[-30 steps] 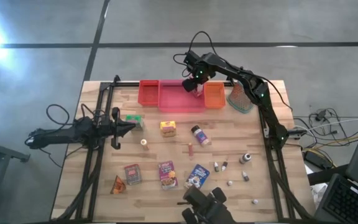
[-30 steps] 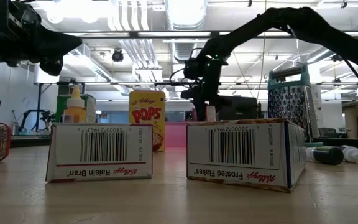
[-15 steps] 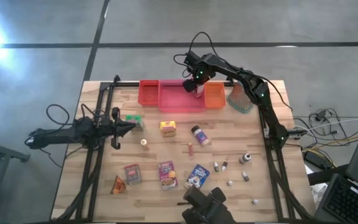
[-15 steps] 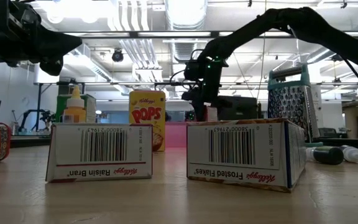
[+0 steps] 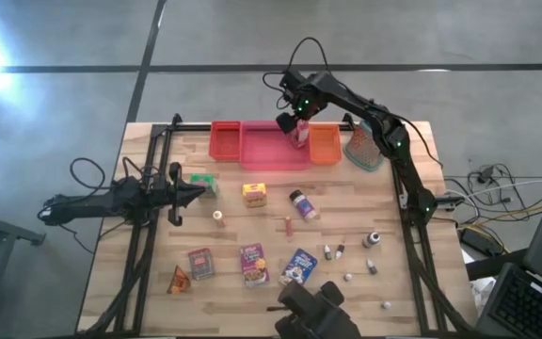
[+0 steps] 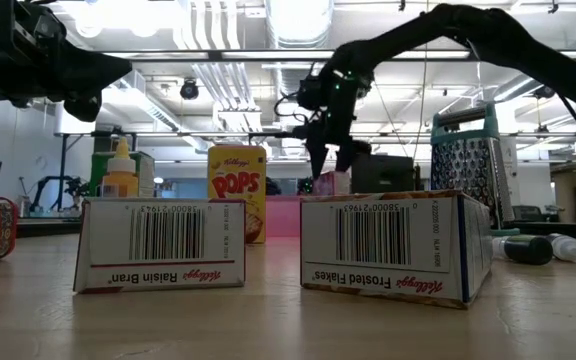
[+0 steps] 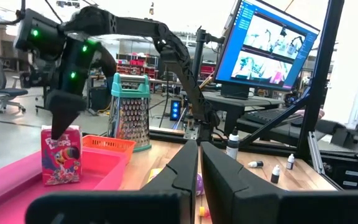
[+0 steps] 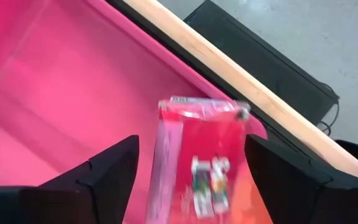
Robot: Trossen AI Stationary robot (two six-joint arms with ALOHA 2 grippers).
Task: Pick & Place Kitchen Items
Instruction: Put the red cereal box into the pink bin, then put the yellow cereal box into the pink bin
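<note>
A pink cereal box [image 7: 61,155] stands upright on its bottom end in the pink tray [image 5: 263,153], near the tray's right end. My right gripper [image 8: 191,142] hangs open just above the box [image 8: 205,155], fingers pointing down, one on either side of its top with a gap to each. It also shows in the high view [image 5: 290,122] and the low view [image 6: 332,165]. My left gripper [image 7: 199,158] waits shut at the table's left side [image 5: 200,191], level and holding nothing.
A red tray [image 5: 224,139] and an orange tray [image 5: 325,144] flank the pink one. A grater [image 5: 365,149] stands upright at the far right. Small boxes [image 5: 254,194], [image 5: 253,263], [image 5: 298,266], a jar [image 5: 302,203] and tiny bottles [image 5: 333,250] lie across the table's middle and near side.
My right gripper has opened and let go of the pink cereal box, then risen straight up above it. The box stays standing in the pink tray.
</note>
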